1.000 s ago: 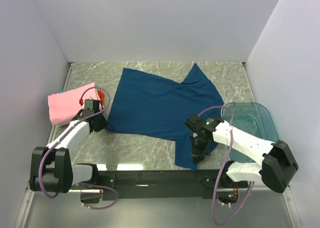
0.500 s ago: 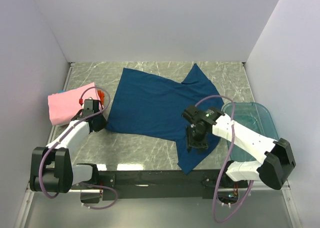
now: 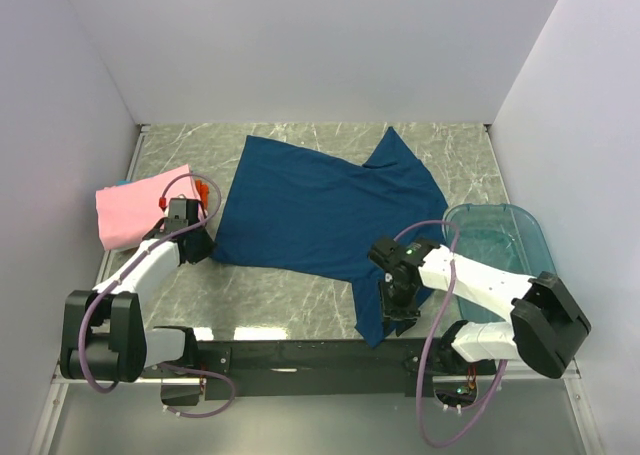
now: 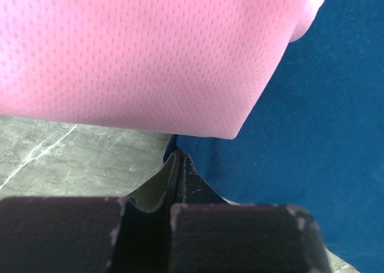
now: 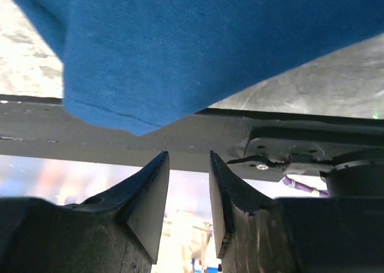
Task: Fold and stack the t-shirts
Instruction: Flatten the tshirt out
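Right wrist view: right pincer (image 5: pixel 188 156) released, empty, navy t-shirt (image 5: pixel 198 45) just beyond its tips. Left pincer (image 4: pixel 179 160) clenched at that shirt's edge, pink t-shirt (image 4: pixel 138 51) just ahead.

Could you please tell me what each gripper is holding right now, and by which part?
The left gripper is shut at the navy t-shirt's near-left corner, seemingly pinching it; the right gripper is open and holds nothing.

Lab test booth: white walls (image 3: pixel 300 45) enclose a marble-patterned table (image 3: pixel 280 285).
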`<state>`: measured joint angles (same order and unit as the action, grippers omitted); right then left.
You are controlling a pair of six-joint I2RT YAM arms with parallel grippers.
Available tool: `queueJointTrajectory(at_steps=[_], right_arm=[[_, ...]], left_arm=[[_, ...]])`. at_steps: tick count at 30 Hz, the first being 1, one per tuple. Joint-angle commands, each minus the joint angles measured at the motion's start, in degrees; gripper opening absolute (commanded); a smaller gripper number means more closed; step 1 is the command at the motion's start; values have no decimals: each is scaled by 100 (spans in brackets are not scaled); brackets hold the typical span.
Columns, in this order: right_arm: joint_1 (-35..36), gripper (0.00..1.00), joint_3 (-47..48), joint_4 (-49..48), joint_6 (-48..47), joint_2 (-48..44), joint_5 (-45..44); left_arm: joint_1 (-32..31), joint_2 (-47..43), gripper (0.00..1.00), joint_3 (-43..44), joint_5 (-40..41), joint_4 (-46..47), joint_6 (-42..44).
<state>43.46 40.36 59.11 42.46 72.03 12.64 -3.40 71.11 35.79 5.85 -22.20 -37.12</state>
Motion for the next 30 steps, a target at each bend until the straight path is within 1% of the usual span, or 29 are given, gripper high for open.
queueJointTrajectory(at_steps=[1,2,6,10,13,16,17,20,21,23,24,26,30], right_arm=[[57,40,-133,-453,-62,109,186],[57,40,-194,-540,-71,144,186],[57,52,-283,-804,-97,329,195],[57,53,-353,-1033,-97,601,195],[57,51,-415,-1130,-54,742,90],[57,44,-537,-1270,60,769,63],[57,36,-564,-1271,78,795,19],[57,20,-486,-1017,96,795,-269],[57,10,-433,-885,87,769,-367],[57,3,-222,-386,70,647,-639],[48,1,-152,-218,70,593,-919],[5,0,50,195,87,453,-1132],[-118,0,209,478,192,364,-1501]], left_arm=[[32,26,1,226,-31,-21,47],[32,43,0,227,-22,-22,56],[41,96,0,253,-22,-39,65],[50,140,0,262,-22,-39,65],[59,166,0,271,-13,-39,74],[67,184,0,279,-22,-30,82],[67,192,0,288,-22,-30,83],[85,219,1,332,-22,-39,118],[94,236,0,341,-5,-48,135],[111,245,0,411,22,-65,188],[120,254,1,429,39,-74,205],[138,263,1,490,66,-66,258],[164,298,0,525,92,-39,293]])
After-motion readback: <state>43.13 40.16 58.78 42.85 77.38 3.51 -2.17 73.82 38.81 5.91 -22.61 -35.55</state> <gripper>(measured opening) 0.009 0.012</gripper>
